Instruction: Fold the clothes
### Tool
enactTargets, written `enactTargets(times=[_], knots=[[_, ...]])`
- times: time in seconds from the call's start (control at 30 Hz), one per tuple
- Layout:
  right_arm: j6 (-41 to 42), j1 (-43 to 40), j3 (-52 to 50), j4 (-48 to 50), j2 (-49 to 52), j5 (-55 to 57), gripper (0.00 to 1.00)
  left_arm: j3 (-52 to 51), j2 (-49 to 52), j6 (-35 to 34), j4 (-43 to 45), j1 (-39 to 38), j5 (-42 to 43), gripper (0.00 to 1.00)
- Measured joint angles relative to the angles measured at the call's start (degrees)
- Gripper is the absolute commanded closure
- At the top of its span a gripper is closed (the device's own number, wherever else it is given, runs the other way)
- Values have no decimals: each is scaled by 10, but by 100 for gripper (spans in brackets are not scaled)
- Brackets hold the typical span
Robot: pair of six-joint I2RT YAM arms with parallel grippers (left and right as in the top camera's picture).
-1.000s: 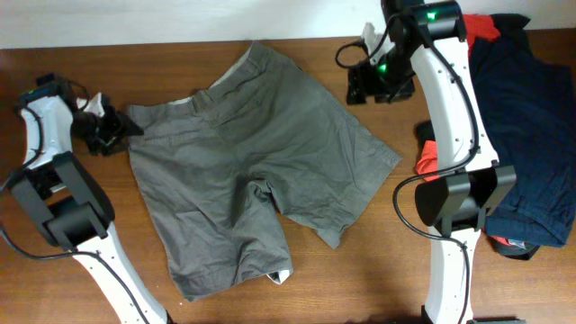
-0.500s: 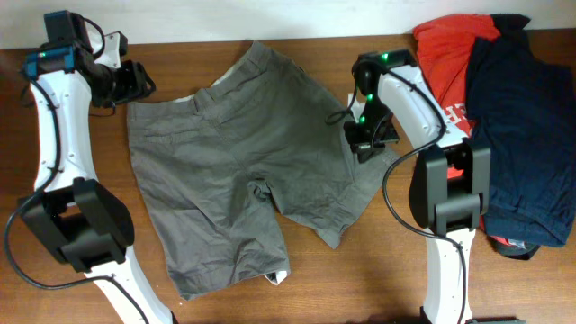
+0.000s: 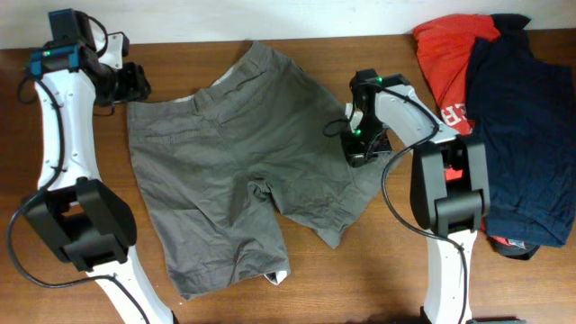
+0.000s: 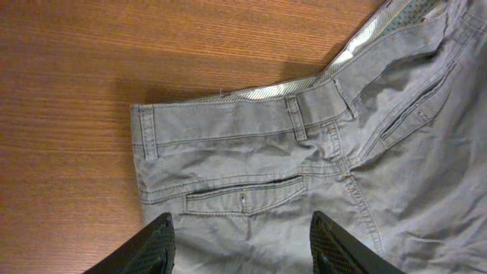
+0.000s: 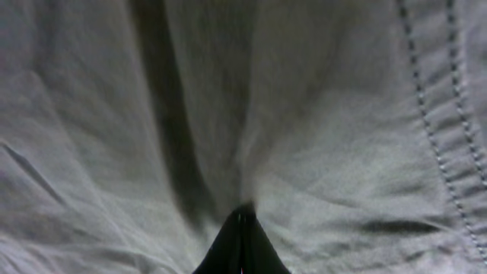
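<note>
Grey-khaki shorts [image 3: 234, 171] lie spread on the desk [image 3: 378, 261], wrinkled. Over the waistband corner [image 4: 148, 129], left fingers [image 4: 156, 245] hover spread, likely lining up a grab. On the leg, right fingers [image 5: 242, 243] pressed together, pinching puckered cloth, probably to lift it over.

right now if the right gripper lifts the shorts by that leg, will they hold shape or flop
Likely floppy: the shorts lie flat and wrinkled, and cloth puckers toward the right gripper, so they would probably drape from the pinch. Probably light, since the cloth looks thin. The waistband, with doubled seams and belt loops, looks somewhat stiffer and may hang straighter.
</note>
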Motion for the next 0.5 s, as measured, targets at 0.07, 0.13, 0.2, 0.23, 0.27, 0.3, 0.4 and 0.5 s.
enactTargets(times=[0.07, 0.13, 0.2, 0.23, 0.27, 0.3, 0.4, 0.5], knots=[[1, 0, -16, 17, -9, 0, 96, 0, 0, 2, 4, -3, -3, 43], [1, 0, -33, 42, -20, 1, 96, 0, 0, 5, 5, -3, -5, 43], [1, 0, -48, 82, -29, 9, 96, 0, 0, 7, 7, -3, -7, 43], [1, 1, -58, 129, -35, 23, 96, 0, 0, 8, 10, -3, -10, 43], [1, 1, -66, 163, -38, 35, 96, 0, 0, 8, 10, -3, -11, 43], [1, 2, -71, 189, -40, 45, 96, 0, 0, 9, 11, -3, -13, 43], [1, -3, -83, 273, -40, 80, 96, 0, 0, 9, 13, -3, -22, 43], [1, -17, -87, 334, -32, 96, 96, 0, 0, 9, 14, -3, -30, 43]])
